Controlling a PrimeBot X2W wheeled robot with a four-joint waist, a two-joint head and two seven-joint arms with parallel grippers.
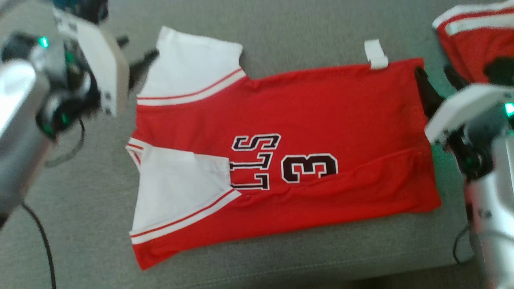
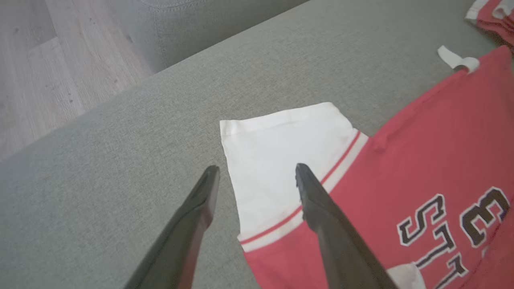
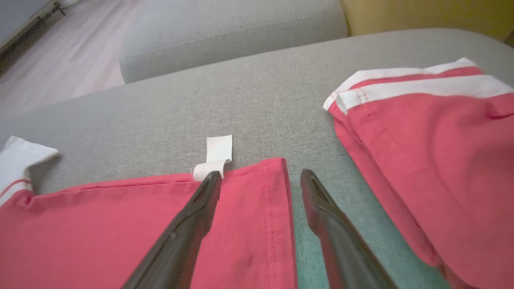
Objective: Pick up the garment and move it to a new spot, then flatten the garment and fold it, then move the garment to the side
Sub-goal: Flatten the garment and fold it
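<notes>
The red jersey (image 1: 321, 108) carries black, white-edged print lying sideways: a numeral "3" (image 1: 309, 167) and letters (image 1: 257, 154) ending in "LLS", the rest hidden under a fold and the white sleeve (image 1: 180, 188).

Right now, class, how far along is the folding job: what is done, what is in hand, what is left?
Done: the jersey lies flat on the cushion, near edge and near sleeve folded in. In hand: nothing gripped; the open left gripper is over the far sleeve, the open right gripper over the far hem corner. Left: likely folding the far side, finishing the fold, moving it aside.
</notes>
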